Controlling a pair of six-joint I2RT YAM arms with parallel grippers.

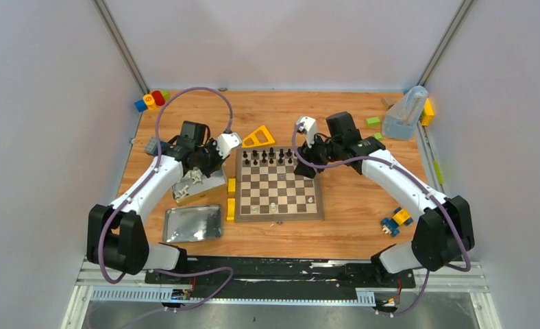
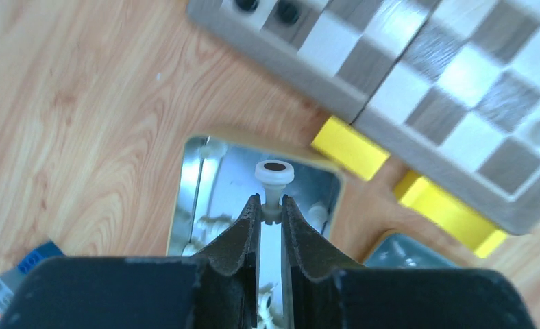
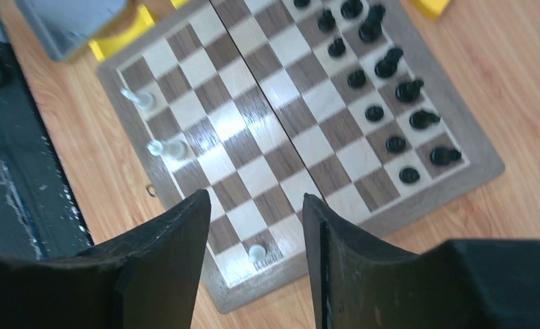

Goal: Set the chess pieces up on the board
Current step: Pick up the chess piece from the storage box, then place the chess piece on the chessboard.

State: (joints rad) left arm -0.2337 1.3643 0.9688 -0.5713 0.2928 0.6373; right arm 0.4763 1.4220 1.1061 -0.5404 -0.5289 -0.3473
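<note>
Left hand (image 2: 272,203): clamped tight on a pale silvery-white chess piece (image 2: 274,175). It pinches the stem, and the round end pokes out just past the fingertips.
Under the catch: an open tan-sided box with a grey inside lies below the hand on the wooden bench (image 2: 82,103). There are more pale bits inside, too blurred to name.
Left wrist view only: two yellow plastic blocks (image 2: 349,147) sit just beside the edge of the square wooden chessboard (image 2: 418,75). The board is off to the right, apart from the held piece.
Right hand (image 3: 255,200): fingers spread, nothing between them, hanging over the board's edge.
Right wrist view only: black chess pieces (image 3: 409,90) crowd two rows at one end, and three pale pieces (image 3: 168,148) stand near the opposite edge.
Top view: the hands flank the board's far corners, but the grip is too small to read there.
</note>
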